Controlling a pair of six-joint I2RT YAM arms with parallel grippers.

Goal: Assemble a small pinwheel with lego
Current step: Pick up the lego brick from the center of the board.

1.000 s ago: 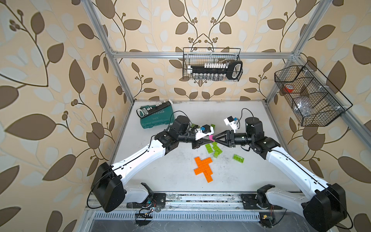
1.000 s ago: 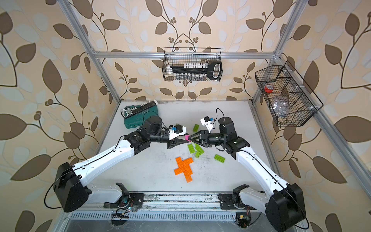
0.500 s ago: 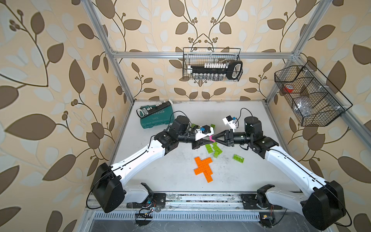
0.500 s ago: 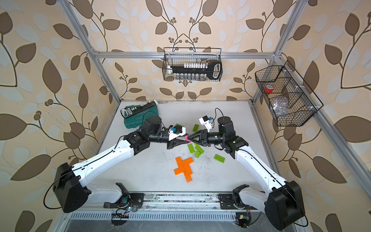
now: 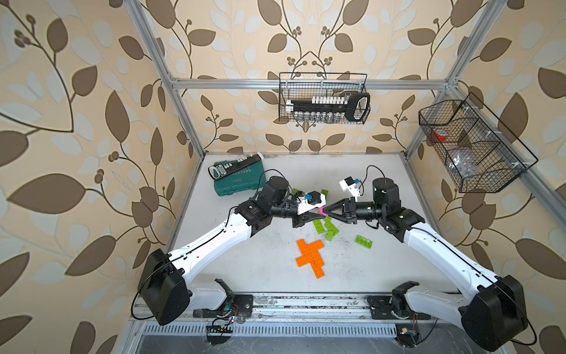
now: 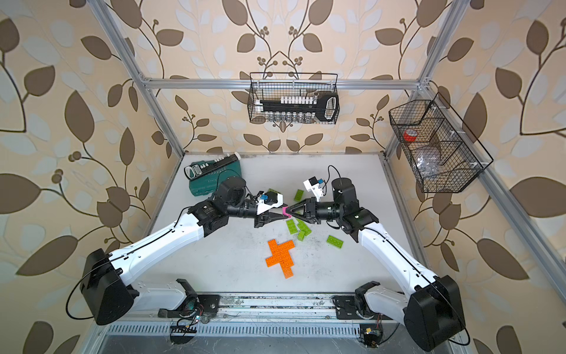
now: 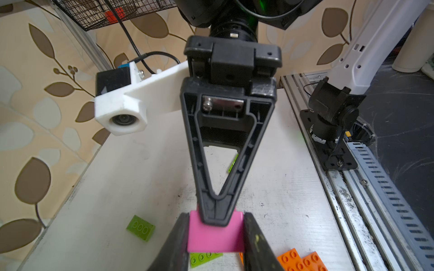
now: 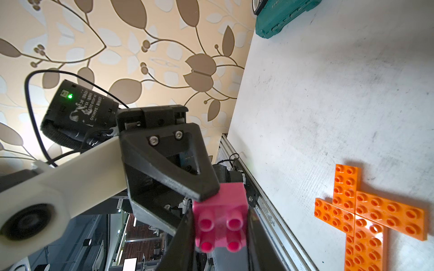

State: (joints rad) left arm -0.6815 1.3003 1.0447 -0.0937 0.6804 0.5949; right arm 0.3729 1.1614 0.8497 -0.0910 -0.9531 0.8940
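A small pink brick (image 5: 321, 211) (image 6: 284, 211) hangs above the table between my two arms. My left gripper (image 7: 215, 234) is shut on two of its sides; the pink brick (image 7: 215, 237) fills the gap. My right gripper (image 8: 220, 234) comes from the opposite side, its fingers pressed on the pink brick (image 8: 220, 218), studs facing that camera. An orange cross of joined plates (image 5: 311, 257) (image 6: 280, 257) lies flat nearer the front. Lime green bricks (image 5: 326, 228) lie loose under the grippers, one more (image 5: 364, 241) to the right, another (image 5: 324, 193) behind.
A teal tool case (image 5: 239, 177) sits at the back left of the table. Wire baskets hang on the back wall (image 5: 323, 101) and on the right wall (image 5: 471, 144). A metal rail (image 5: 291, 306) with both arm bases runs along the front edge.
My right gripper has slid a little toward the left one and narrowed its fingers onto the pink brick. The left arm has kept still, holding the brick.
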